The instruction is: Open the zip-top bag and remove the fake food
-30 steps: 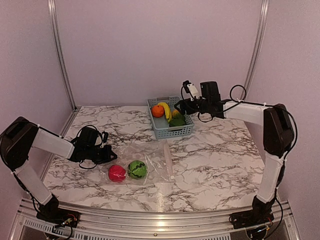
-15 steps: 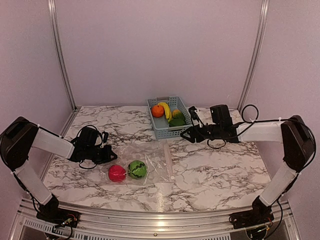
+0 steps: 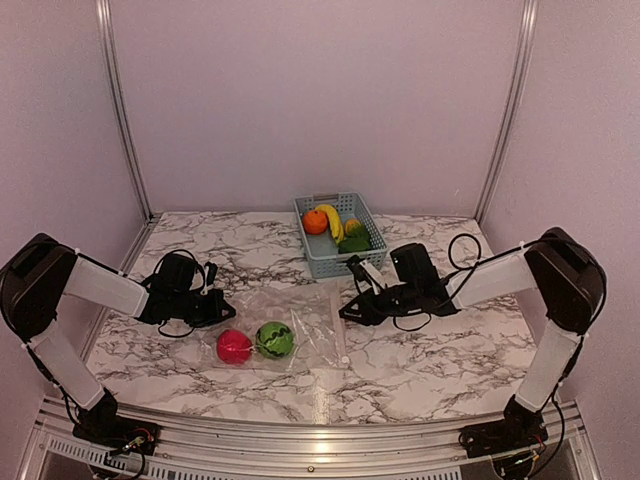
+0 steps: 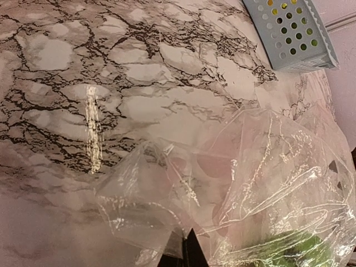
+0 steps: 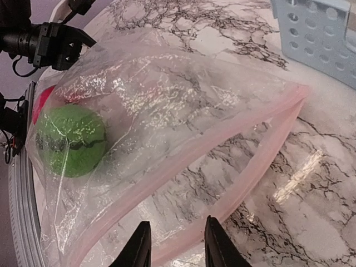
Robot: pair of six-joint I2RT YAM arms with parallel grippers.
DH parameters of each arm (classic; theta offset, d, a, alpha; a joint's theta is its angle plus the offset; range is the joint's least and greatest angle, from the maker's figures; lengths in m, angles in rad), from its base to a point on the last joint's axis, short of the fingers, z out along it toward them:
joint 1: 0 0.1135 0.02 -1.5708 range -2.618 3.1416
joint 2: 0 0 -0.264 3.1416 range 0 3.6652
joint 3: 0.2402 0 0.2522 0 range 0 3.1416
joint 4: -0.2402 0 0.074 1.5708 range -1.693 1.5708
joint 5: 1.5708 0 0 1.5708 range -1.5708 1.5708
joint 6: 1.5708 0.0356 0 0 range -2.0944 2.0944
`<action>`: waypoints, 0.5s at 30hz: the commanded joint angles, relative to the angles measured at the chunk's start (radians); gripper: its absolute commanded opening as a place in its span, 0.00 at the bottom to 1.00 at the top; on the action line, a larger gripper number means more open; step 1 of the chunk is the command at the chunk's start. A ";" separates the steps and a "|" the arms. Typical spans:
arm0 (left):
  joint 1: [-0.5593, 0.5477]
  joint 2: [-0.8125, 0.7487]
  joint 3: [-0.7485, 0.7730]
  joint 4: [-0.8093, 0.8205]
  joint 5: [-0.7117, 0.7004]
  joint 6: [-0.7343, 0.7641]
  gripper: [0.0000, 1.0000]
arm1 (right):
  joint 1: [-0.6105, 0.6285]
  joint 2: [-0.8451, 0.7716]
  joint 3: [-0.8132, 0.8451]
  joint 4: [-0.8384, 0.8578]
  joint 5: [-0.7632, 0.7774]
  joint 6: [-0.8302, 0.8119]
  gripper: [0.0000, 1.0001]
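Note:
The zip-top bag lies flat on the marble, its pinkish zip mouth gaping toward the right. Two pieces of fake food sit inside: a green striped ball and a pink-red fruit. My left gripper is shut on the bag's crumpled left end. My right gripper hovers low at the bag's mouth. Its jaws stand apart over the lower zip strip, gripping nothing. An orange, a banana and a dark green piece lie in the basket.
The light blue lattice basket stands behind the bag, just beyond my right gripper. The enclosure's walls close in on three sides, and a metal rail runs along the near edge.
My right arm has swung from above the basket down and forward to the bag's mouth, and its jaws have narrowed. The left arm and the bag have not moved.

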 commanded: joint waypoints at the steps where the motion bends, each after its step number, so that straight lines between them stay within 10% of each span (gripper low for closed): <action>1: 0.006 0.003 -0.008 0.015 0.016 -0.004 0.00 | 0.059 0.085 0.052 0.070 -0.041 0.035 0.30; 15: 0.005 0.043 -0.011 0.100 0.060 -0.077 0.00 | 0.199 0.179 0.104 0.249 -0.104 0.112 0.34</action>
